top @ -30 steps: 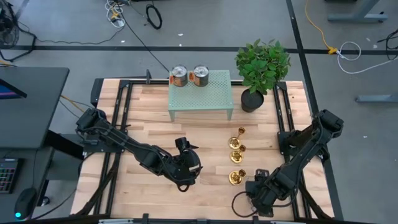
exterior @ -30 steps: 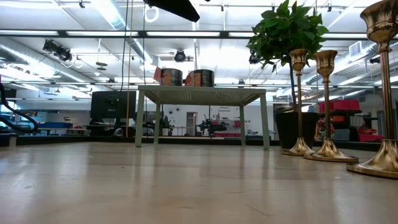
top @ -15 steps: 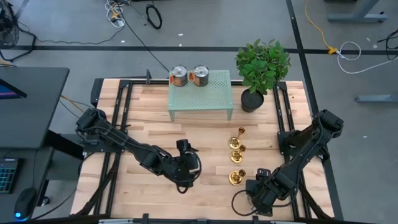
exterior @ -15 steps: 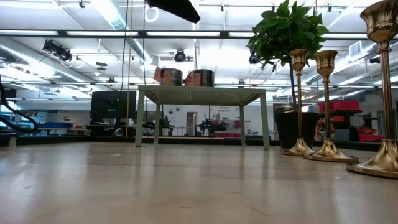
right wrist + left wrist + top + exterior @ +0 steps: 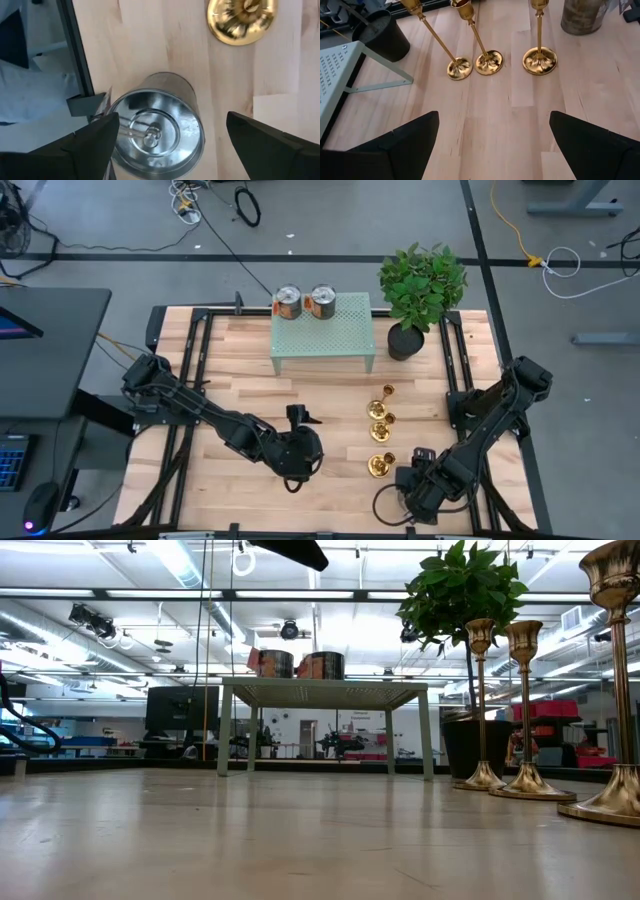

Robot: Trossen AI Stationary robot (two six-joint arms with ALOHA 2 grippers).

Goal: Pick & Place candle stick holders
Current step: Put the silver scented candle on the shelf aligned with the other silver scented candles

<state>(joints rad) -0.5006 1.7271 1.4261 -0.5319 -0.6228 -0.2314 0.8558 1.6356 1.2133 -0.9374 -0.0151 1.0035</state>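
Note:
Three gold candle stick holders stand upright on their round bases in a row right of the table's middle: far (image 5: 386, 392), middle (image 5: 380, 422), near (image 5: 379, 466). They also show in the left wrist view (image 5: 487, 62) and in the low view (image 5: 525, 710). My left gripper (image 5: 304, 416) is open and empty. It hovers left of the row and points toward it, fingers wide apart (image 5: 493, 120). My right gripper (image 5: 410, 480) is open and empty near the front edge. It points down over a silver tin (image 5: 155, 125), beside the near holder's base (image 5: 242, 20).
A pale green mesh rack (image 5: 322, 332) at the back carries two labelled tins (image 5: 304, 301). A potted plant (image 5: 420, 290) stands at the back right. The silver tin (image 5: 388, 506) stands at the front edge. Bare wood lies between my left gripper and the holders.
My left gripper has barely moved. It stays open. The candle stick holders have not moved.

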